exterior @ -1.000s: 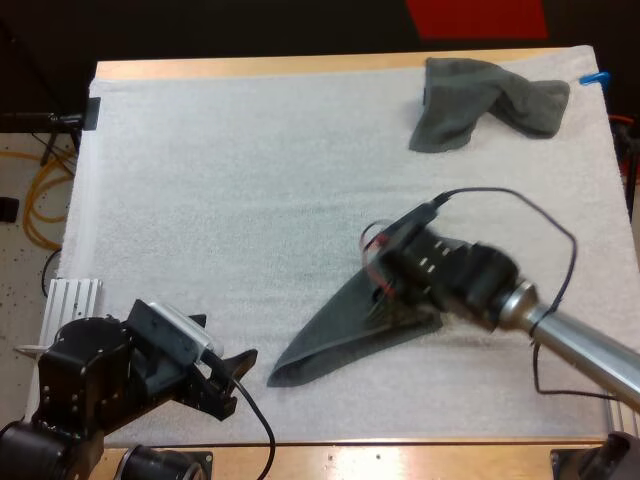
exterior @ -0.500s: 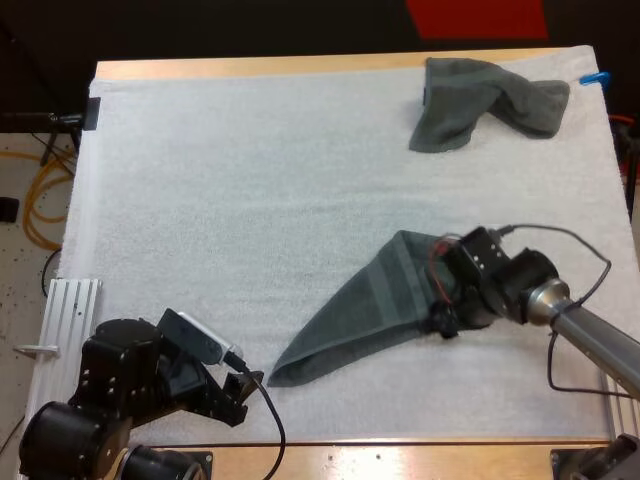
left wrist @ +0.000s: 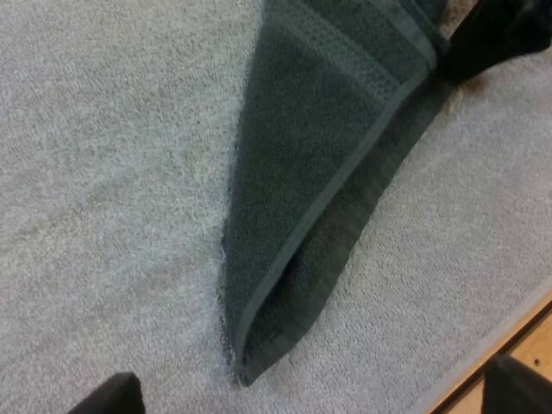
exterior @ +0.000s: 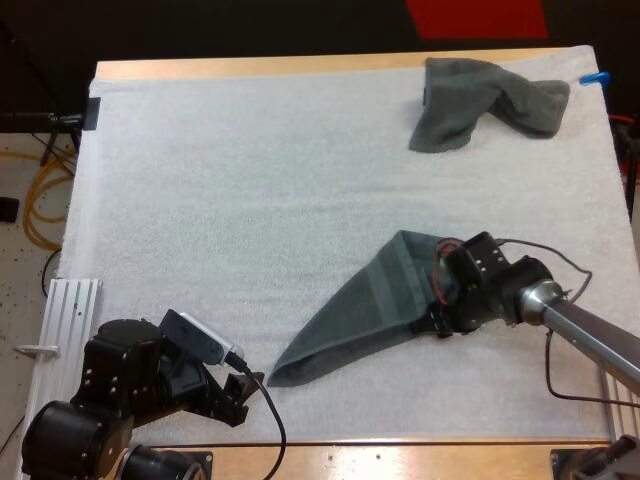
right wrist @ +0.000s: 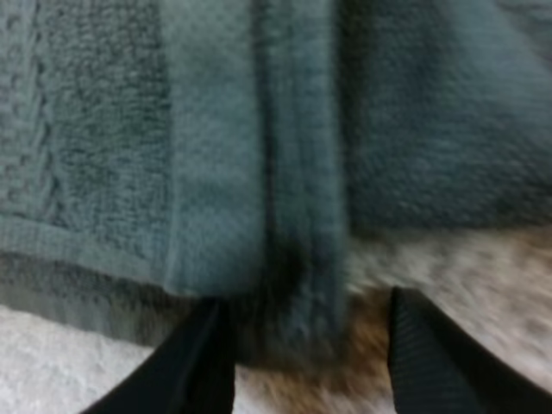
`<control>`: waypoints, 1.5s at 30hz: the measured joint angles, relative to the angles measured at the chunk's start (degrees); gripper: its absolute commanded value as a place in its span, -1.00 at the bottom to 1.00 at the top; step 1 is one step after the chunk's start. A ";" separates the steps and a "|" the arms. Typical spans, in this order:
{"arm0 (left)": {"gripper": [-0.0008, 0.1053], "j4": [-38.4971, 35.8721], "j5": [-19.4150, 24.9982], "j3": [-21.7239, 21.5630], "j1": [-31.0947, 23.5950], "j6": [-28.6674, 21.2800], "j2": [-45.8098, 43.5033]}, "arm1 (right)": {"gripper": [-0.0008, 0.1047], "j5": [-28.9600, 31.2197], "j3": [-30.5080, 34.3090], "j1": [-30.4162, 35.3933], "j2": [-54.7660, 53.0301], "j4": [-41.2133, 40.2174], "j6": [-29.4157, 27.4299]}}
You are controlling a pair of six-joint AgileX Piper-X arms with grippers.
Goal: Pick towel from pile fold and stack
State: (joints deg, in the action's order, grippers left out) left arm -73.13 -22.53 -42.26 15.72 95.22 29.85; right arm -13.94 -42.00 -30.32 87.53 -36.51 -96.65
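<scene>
Two towels and two pincers on the white mat (exterior: 250, 200) over the wooden table (exterior: 300, 66), listed from my left.

Item 1, left pincer (exterior: 240, 385): raised over the near left corner of the mat, pointing at the narrow tip of the folded towel (exterior: 350, 325). Its fingers (left wrist: 103, 398) stand wide apart with nothing between them, so I hold nothing here.

Item 2, folded towel, dark grey-green: flat on the mat, right of centre, doubled over into a long wedge. The narrow tip lies toward my left pincer and the broad end toward the right.

Item 3, right pincer (exterior: 440, 300): down at the folded towel's broad end. Its fingers (right wrist: 194, 366) are parted astride the thick hemmed edge. One finger is beside the fold and the other sits over bare mat, so I read no grip.

Item 4, crumpled towel (exterior: 485, 100): far right corner of the mat, well apart from item 2.
</scene>
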 measured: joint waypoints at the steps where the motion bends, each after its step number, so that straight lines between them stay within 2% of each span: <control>1: 0.41 0.08 0.00 0.00 0.00 0.00 0.00 | -0.20 -0.14 -0.04 0.00 0.57 0.44 0.07; 3: 0.41 0.10 0.00 0.00 0.00 0.00 0.00 | -0.26 -0.72 -0.16 0.05 0.92 0.97 0.35; 4: 0.41 0.13 0.00 0.00 0.00 0.00 0.00 | -0.35 -0.82 -0.18 0.11 0.99 1.00 0.44; 6: 0.41 0.19 0.00 0.00 0.00 0.00 0.00 | -0.61 -0.81 -0.29 0.08 1.01 1.04 0.43; 8: 0.41 0.35 0.00 0.00 0.00 0.00 0.00 | -0.98 -0.81 -0.29 0.08 1.23 1.11 0.43; 12: 0.41 0.35 0.00 0.00 0.00 0.00 0.00 | -0.99 -0.39 -0.29 0.08 1.29 0.62 0.37; 17: 0.41 0.71 -1.23 0.65 0.00 -0.40 0.00 | -0.99 0.05 -0.29 0.08 -2.76 -4.85 -0.82; 21: 0.41 2.01 -5.15 3.26 0.07 -1.95 0.00 | -0.99 0.05 -0.29 0.08 -9.11 -9.29 -1.09; 26: 0.41 5.67 -5.60 7.57 1.65 -2.21 0.00 | -0.99 0.05 -0.29 0.08 -14.91 -13.98 0.67; 30: 0.41 7.69 -5.46 10.15 5.15 -2.21 1.42 | -0.99 0.05 -0.29 0.08 -16.39 -15.59 2.10; 32: 0.41 8.35 -4.49 10.14 7.49 -2.17 3.43 | -0.99 0.05 -0.29 0.08 -16.42 -15.71 2.78; 37: 0.41 11.86 5.25 10.14 14.17 -1.03 12.51 | -0.99 0.05 -0.29 0.08 -16.42 -16.10 3.74; 45: 0.41 20.14 6.86 10.04 21.20 1.18 32.30 | -0.99 0.05 -0.29 0.08 -16.42 -16.10 4.03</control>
State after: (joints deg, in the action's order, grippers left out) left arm -52.99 -15.67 -32.22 36.92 96.40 62.15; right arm -13.88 -42.29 -30.24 71.12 -52.61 -92.62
